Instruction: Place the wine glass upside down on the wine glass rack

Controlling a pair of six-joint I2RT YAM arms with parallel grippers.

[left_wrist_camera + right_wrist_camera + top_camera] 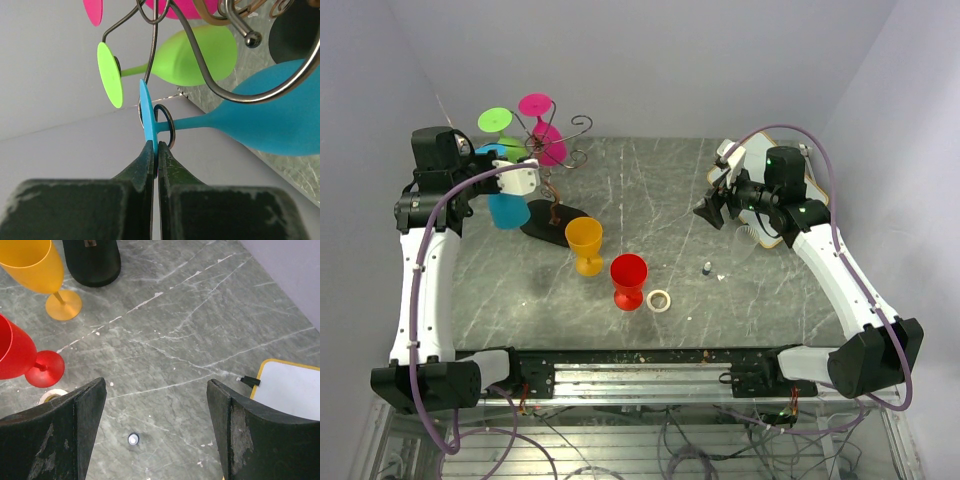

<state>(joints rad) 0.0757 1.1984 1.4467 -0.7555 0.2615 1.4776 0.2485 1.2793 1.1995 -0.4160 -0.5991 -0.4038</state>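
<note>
Tightly, left claw (154,151) pinches the blue wine glass (272,125) by its foot; right claw (156,387) gapes, empty.

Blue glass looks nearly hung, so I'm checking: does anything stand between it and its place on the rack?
Nothing visible does. The blue glass already has its stem inside a loop of the rack, with the left gripper shut on its foot. The green glass hangs beside it, not in the way.

orange glass (584,243), red glass (628,280) fronting wine glass rack (541,231), right open
</note>
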